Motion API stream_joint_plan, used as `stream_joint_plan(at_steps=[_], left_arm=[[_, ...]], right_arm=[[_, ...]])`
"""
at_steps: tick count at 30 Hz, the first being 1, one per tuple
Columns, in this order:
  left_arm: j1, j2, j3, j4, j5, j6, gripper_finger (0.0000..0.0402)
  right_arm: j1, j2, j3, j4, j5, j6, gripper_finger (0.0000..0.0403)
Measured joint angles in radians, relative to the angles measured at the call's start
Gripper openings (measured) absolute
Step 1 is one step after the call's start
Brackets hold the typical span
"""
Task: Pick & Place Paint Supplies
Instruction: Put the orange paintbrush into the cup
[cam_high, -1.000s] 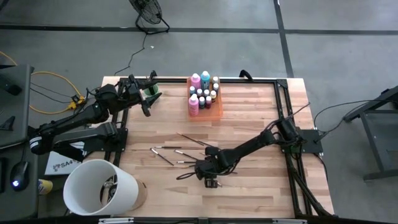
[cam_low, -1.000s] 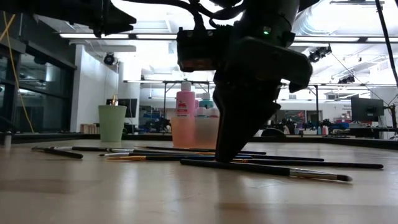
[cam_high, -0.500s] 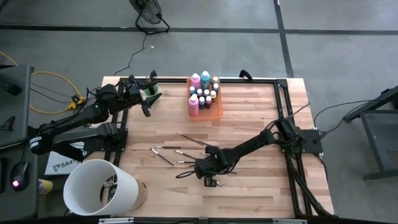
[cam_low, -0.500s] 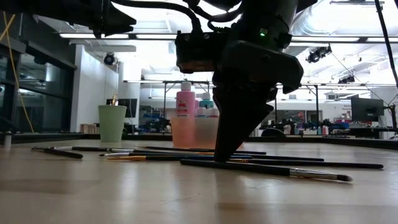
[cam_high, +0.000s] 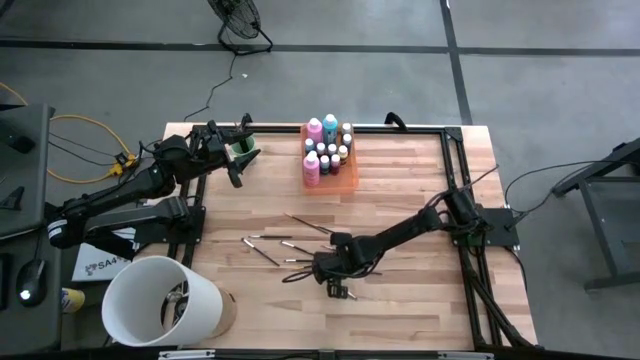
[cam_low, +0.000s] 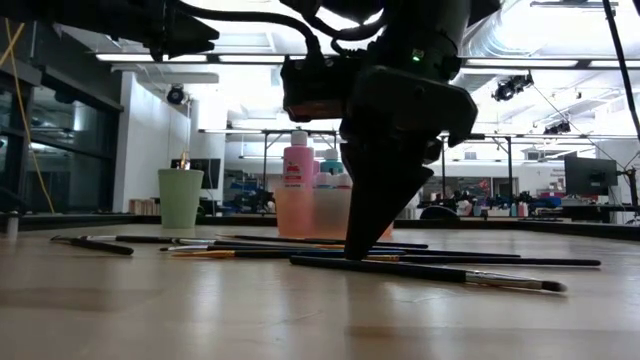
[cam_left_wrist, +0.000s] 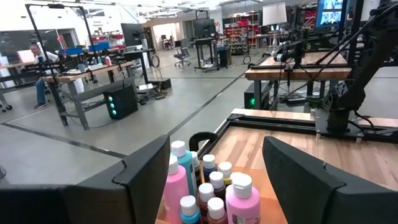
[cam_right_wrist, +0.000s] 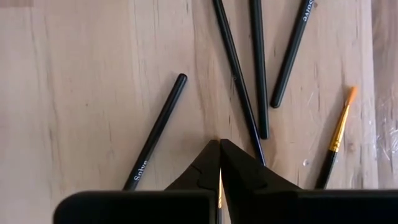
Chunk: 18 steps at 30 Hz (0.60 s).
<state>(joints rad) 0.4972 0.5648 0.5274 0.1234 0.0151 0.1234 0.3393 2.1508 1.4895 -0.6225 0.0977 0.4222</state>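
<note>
Several thin dark-handled brushes (cam_high: 285, 245) lie flat on the wooden table, also shown in the right wrist view (cam_right_wrist: 239, 81). My right gripper (cam_right_wrist: 219, 144) points down among them, shut on one brush; in the low view its tip (cam_low: 356, 254) is down at the table. Pink and teal bottles (cam_high: 322, 130) and tiny dark pale-capped bottles (cam_high: 335, 155) stand in the orange tray (cam_high: 350, 178). My left gripper (cam_left_wrist: 216, 142) is open, held above the table's far left by the mint-green cup (cam_low: 180, 197), facing the bottles (cam_left_wrist: 239, 199). My right gripper pinches a brush between its two fingers, coming from above and pointing down. Only a gold sliver of it (cam_right_wrist: 219, 186) shows in the gap; the fingers hide the rest. In the low view a dark brush (cam_low: 500, 262) runs from the gripper along the table, lying flat.
A large white bucket (cam_high: 160, 300) sits off the table's near left corner. A black frame (cam_high: 455, 180) runs along the table's far and right edges. Bare wood lies near and right of the brushes. A brush (cam_low: 430, 272) lies nearest the low camera.
My right gripper has shifted slightly toward the table's left, staying down at the table as its fingers closed. The dark brush running from it has slid along the table with it; the other brushes have stayed where they were.
</note>
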Motion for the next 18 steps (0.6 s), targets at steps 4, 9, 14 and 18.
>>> stream_joint_plan(at_steps=[4, 9, 14, 18], left_arm=[[0.000, 0.000, 0.000, 0.000, 0.000, 0.000, 0.0253], [0.000, 0.000, 0.000, 0.001, -0.002, 0.000, 0.0253], [0.000, 0.000, 0.000, 0.001, -0.002, 0.000, 0.0253], [0.000, 0.000, 0.000, 0.001, -0.001, 0.000, 0.0253]], right_arm=[[0.001, -0.032, -0.005, 0.008, -0.021, 0.005, 0.0003], [0.005, -0.083, 0.015, -0.010, -0.013, 0.011, 0.0003], [0.007, -0.124, 0.015, -0.002, 0.061, -0.006, 0.0003], [0.004, -0.185, 0.017, 0.011, 0.193, -0.032, 0.0003]])
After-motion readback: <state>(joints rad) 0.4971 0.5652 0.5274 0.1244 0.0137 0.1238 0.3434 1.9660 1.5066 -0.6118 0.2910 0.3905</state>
